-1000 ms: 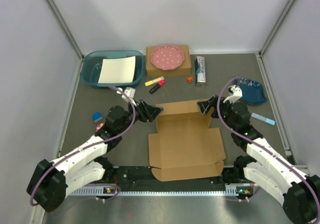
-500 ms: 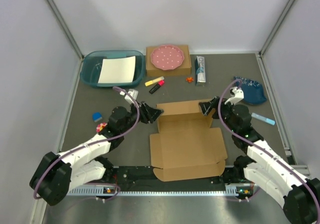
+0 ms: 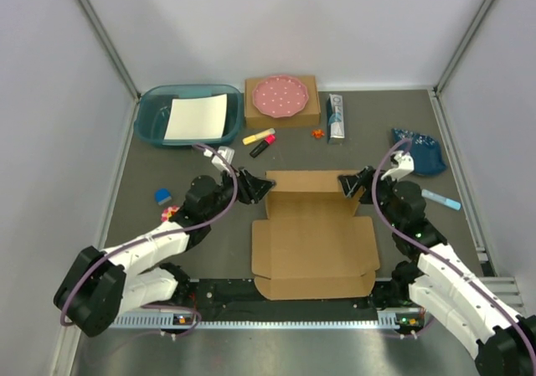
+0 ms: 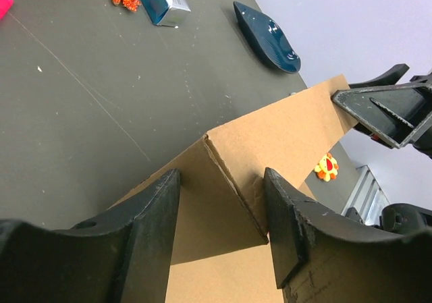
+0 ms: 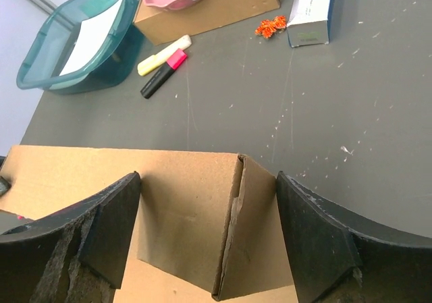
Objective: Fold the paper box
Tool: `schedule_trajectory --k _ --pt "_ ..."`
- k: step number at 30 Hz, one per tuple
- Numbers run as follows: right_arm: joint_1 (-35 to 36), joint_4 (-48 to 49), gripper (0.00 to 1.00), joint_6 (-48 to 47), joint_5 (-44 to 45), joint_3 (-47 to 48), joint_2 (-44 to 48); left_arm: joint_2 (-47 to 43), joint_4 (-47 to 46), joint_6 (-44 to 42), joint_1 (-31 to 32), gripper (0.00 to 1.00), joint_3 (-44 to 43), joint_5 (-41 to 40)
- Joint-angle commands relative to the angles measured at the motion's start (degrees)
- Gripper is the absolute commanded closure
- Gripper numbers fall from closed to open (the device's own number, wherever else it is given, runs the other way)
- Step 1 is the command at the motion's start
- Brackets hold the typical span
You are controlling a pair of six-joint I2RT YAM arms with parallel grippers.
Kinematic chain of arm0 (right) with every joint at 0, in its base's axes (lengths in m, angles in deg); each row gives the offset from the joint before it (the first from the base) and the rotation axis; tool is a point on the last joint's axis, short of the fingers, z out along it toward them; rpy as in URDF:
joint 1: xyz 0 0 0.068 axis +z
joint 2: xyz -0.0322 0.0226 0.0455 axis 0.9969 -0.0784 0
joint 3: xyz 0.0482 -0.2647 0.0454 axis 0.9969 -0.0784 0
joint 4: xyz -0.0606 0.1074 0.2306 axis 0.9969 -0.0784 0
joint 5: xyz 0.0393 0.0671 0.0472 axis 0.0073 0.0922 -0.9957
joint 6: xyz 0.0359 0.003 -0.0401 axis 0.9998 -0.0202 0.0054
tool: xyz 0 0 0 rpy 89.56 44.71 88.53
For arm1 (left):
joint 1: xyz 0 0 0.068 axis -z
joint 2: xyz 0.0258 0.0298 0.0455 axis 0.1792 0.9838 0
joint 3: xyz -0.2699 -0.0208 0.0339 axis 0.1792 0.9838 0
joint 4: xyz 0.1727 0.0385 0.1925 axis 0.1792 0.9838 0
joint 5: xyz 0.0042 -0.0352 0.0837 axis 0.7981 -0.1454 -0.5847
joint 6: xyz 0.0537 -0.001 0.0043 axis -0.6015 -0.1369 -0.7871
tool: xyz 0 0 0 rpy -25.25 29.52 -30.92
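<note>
The left gripper (image 3: pixel 256 185) is about half open. In the left wrist view, the left gripper (image 4: pixel 221 181) has the standing corner of the paper box (image 4: pixel 283 134) between its two fingers. The fingers cover the bottom of that corner, so it is hard to tell if they touch the card.

The right gripper (image 3: pixel 353 183) is spread wide. In the right wrist view, the right gripper (image 5: pixel 209 181) has the other standing corner of the paper box (image 5: pixel 182 181) in its gap. The low part of the box is cut off there as well. From above, the dark fingers blend into the dark table (image 3: pixel 377 133), so the touch cannot be seen there either.

Both arms start beside the near edge of the paper box (image 3: pixel 314 242). Each one bends out at the elbow, away from the box. Each wrist turns in toward a far corner of the box.

The box lies open and mostly flat between the arms. Its far wall stands up between the two grippers.

Past the far wall of the box sit a small box with a pink plate (image 3: pixel 280 100), two markers (image 3: pixel 260 140) and a toothpaste box (image 3: pixel 336 116). A teal bin (image 3: pixel 151 121) is far off the box's left corner. A dark blue dish (image 3: pixel 423 151) is off its right corner.
</note>
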Motion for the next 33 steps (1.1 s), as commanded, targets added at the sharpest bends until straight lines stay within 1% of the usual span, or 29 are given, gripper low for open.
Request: schedule_trajectory --k 1,3,6,7,8,9,11,16,25,32,33 --pt "0.13 -8.96 0.26 -0.64 -3.83 -3.17 0.33 4.34 12.18 -4.66 0.76 0.58 -0.13 -1.12" --pt "0.13 -7.92 0.27 0.15 -4.18 -5.72 1.12 6.09 12.09 -5.19 0.59 0.59 -1.18 -1.31" --pt "0.13 -9.31 0.3 0.77 -3.14 -6.34 3.75 9.07 12.0 -5.1 0.5 0.61 -2.33 -1.48" --pt "0.22 -9.57 0.36 1.2 -2.95 -6.43 3.85 9.79 11.92 -4.75 0.5 0.64 -2.5 -1.22" --pt "0.13 -10.27 0.38 1.73 -2.78 -6.34 3.32 10.49 11.74 -4.58 0.5 0.64 -2.68 -0.61" --pt "0.13 -12.28 0.43 2.78 -2.08 -6.17 2.8 11.63 11.48 -3.7 0.5 0.65 -2.51 -0.25" --pt "0.13 -14.75 0.46 6.03 -2.07 -6.08 1.22 12.43 10.43 -3.08 0.41 0.67 -1.98 0.36" --pt "0.4 -19.84 0.45 13.06 -3.13 -8.8 1.47 13.04 7.52 -1.85 0.5 0.68 1.54 0.1" --pt "1.71 -23.72 0.45 18.95 -2.6 -11.35 2.17 16.82 3.57 -1.15 0.5 0.68 3.82 1.15" --pt "2.42 -25.92 0.39 20.54 -2.42 -12.14 6.3 19.99 0.14 -0.09 0.5 0.69 5.41 2.03" --pt "2.33 -25.58 0.36 20.28 -2.69 -11.88 6.83 19.73 0.23 -0.09 0.5 0.69 5.23 2.03"
